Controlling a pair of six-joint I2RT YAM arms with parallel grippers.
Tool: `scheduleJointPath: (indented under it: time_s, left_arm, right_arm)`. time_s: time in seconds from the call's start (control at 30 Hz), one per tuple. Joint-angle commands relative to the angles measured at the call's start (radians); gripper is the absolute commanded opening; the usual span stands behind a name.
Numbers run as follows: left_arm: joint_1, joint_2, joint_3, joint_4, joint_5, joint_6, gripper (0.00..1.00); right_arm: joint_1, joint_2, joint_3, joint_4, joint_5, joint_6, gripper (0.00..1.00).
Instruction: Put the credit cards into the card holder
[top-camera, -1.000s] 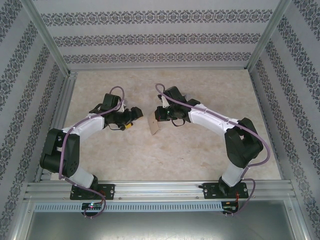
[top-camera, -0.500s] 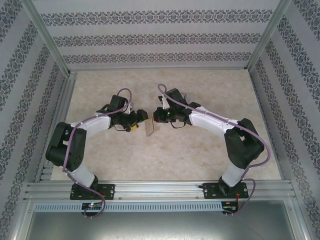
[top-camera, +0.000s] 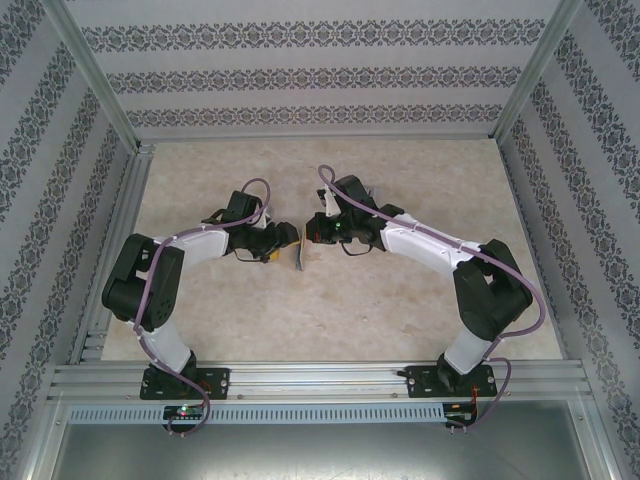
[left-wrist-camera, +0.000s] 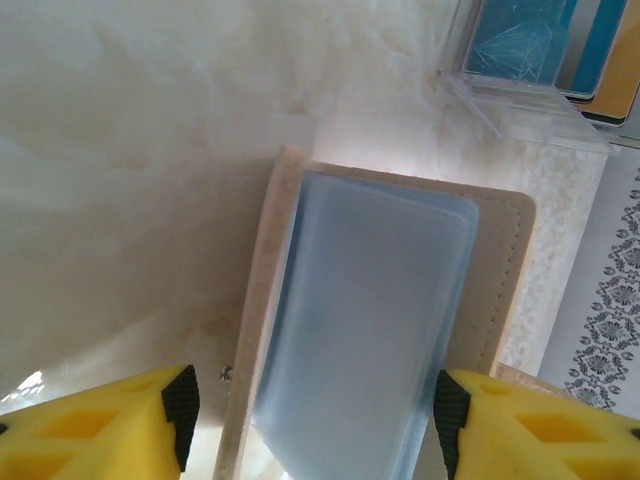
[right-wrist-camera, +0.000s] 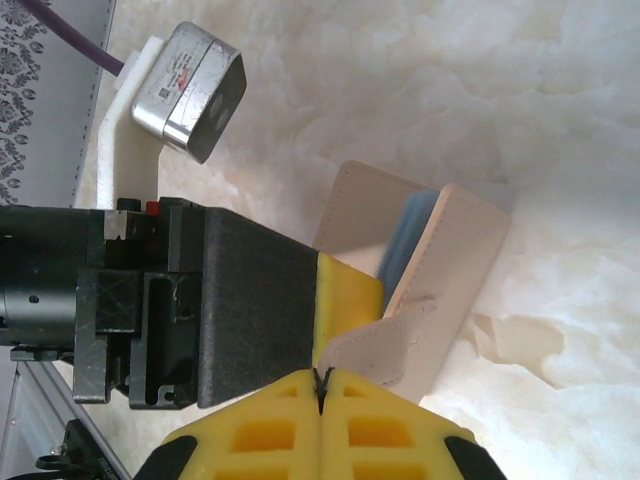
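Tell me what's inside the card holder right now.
The open card holder shows a bare grey-blue inner panel, no card on it. Anything tucked behind that panel is hidden. Blue and orange cards show through the clear tray.

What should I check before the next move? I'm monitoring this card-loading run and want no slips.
1. Right end effector shut on snap tab of card holder: ok.
2. Holder open, grey-blue inside showing: ok.
3. Left end effector clamped on holder: not ok; fingers straddle it, gap beside one.
4. Card in hand: not ok; credit cards sit in clear tray.
5. Pocket unobstructed: cannot tell.
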Motion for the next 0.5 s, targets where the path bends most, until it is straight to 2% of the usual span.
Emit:
scheduleJointPath:
  time_s: [0.0,0.1,0.17,0.23,0.47]
  left_arm:
    - [-0.009,0.003,0.010,0.041,0.016,-0.012,0.62]
    - [-0.010,-0.003,0.012,0.038,0.010,-0.010,0.50]
    - [-0.009,-0.004,0.017,0.037,0.011,-0.011,0.49]
    - [-0.009,-0.004,0.017,0.037,0.011,-0.010,0.44]
    - [-0.009,-0.016,0.023,0.031,0.005,-0.011,0.43]
  right_arm:
    - [-0.016,-0.036,-0.032,0.014,-0.007,0.000,0.00]
    - [-0.030,-0.049,-0.061,0.018,-0.002,-0.001,0.00]
    - [-0.041,-0.057,-0.080,0.020,0.003,-0.004,0.00]
    - [-0.049,-0.063,-0.099,0.021,0.003,-0.006,0.00]
    - [-0.077,-0.075,-0.171,0.017,0.033,-0.026,0.00]
